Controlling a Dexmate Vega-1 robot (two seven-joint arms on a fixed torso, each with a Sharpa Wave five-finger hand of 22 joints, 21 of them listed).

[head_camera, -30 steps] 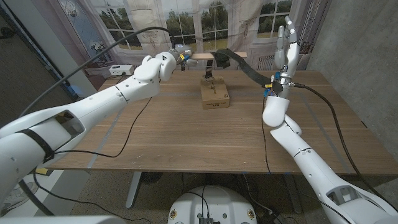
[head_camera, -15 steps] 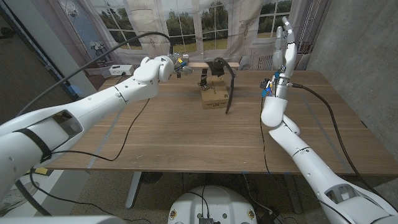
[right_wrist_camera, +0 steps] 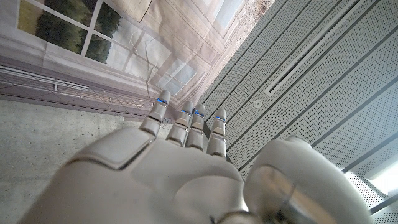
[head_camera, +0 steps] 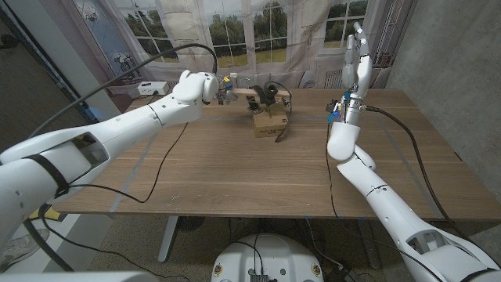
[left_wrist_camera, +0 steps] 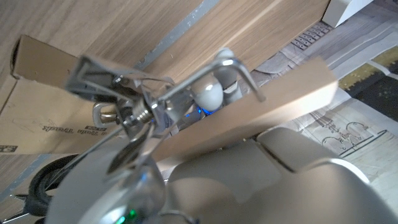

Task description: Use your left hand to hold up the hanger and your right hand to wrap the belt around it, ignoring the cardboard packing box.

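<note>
Left hand (head_camera: 221,88): the wooden hanger (head_camera: 249,92) is being gripped at one end, fingers clamped on it, and is being held up over the table (head_camera: 235,172).
Belt (head_camera: 275,98): is being carried coiled on the hanger — its tail is hanging down beside the cardboard box (head_camera: 269,121).
Right hand (head_camera: 354,64): is being held upright above the table's far right, fingers straight and close together, nothing in them.

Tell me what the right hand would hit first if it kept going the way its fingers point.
The backdrop curtain or the ceiling: the right hand points upward, above the table, holding nothing.
</note>
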